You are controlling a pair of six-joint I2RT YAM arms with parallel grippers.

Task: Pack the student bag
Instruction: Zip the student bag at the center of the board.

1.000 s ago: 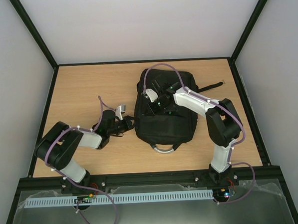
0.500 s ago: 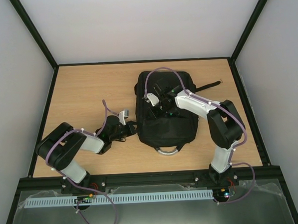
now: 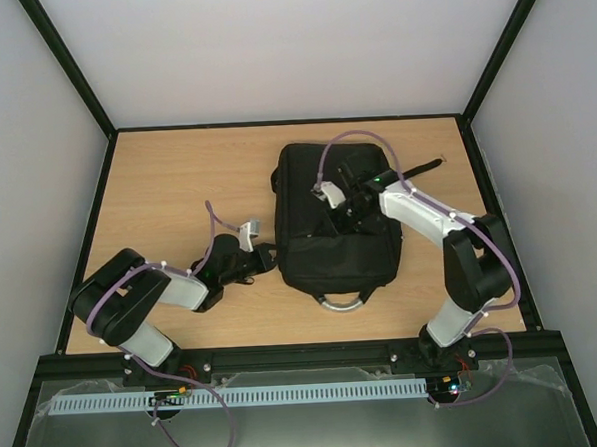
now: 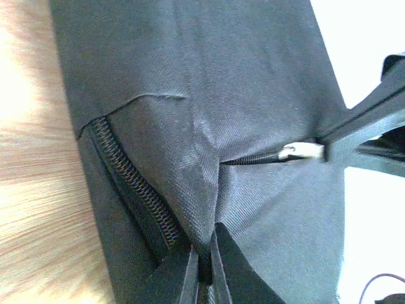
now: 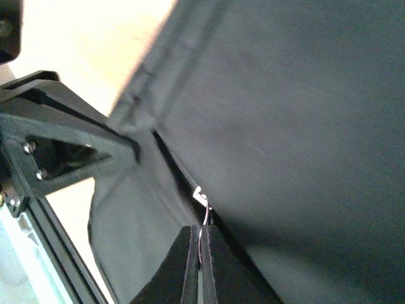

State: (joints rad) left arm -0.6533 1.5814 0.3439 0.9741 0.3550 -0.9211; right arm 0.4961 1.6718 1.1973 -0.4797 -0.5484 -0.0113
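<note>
The black student bag (image 3: pixel 320 257) lies flat in the middle of the table, its grey loop handle (image 3: pixel 340 302) toward me. My left gripper (image 3: pixel 263 255) is at the bag's left edge, shut on a fold of its fabric (image 4: pixel 209 209) beside an open line of zipper teeth (image 4: pixel 130 180). My right gripper (image 3: pixel 346 207) is over the bag's upper half, shut on the thin ring pull (image 5: pixel 202 231) of a silver zipper slider (image 5: pixel 199 196). That slider also shows in the left wrist view (image 4: pixel 300 151).
A black strap (image 3: pixel 422 169) trails from the bag's far right corner toward the table's right edge. A black frame rail (image 3: pixel 295 352) runs along the near edge and grey walls close in both sides.
My right gripper has moved right across the bag with the zipper pull, and the bag's top now lies flatter. My left gripper drew slightly nearer, still holding the bag's edge.
</note>
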